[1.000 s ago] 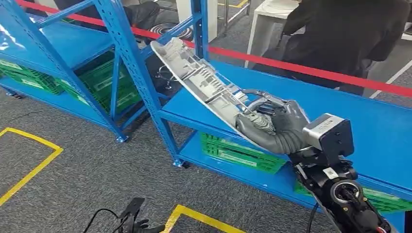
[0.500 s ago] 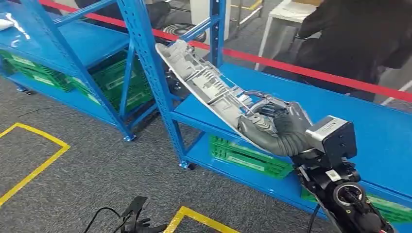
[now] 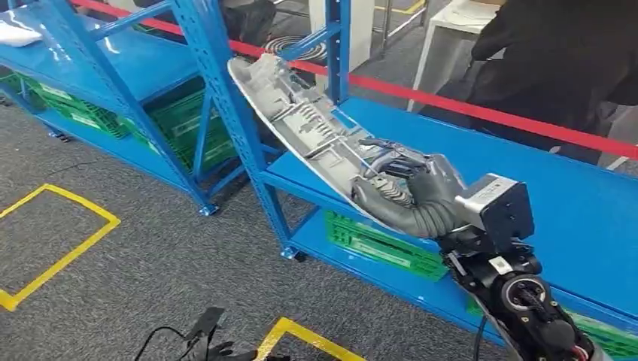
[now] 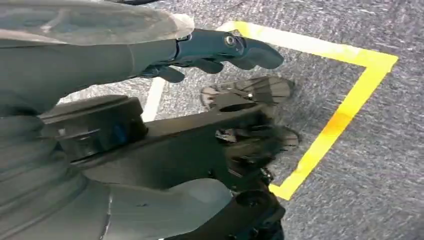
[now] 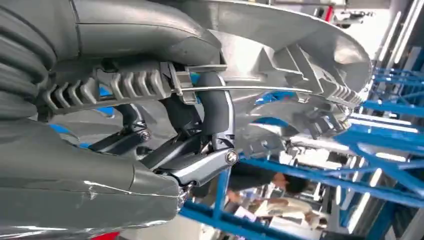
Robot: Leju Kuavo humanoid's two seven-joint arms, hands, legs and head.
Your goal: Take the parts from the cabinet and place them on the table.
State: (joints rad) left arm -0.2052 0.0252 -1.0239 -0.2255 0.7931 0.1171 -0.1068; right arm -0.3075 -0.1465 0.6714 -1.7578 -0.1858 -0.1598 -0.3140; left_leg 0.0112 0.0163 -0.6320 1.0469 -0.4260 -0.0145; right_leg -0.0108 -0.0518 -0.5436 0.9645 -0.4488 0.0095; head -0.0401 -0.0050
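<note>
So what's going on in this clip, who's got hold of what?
The robot's right hand grips one end of a long grey plastic part, holding it tilted in the air by the blue shelving, above the shelf's blue surface. The left hand hangs down over the carpet holding nothing. A person in dark clothes stands behind the red barrier tape.

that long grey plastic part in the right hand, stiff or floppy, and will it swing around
The grey part probably stays stiff: it juts out unsupported without drooping, and ribs line its inner face. The right hand grips one end only, so it may lever and twist. It looks thin-shelled, likely light.
</note>
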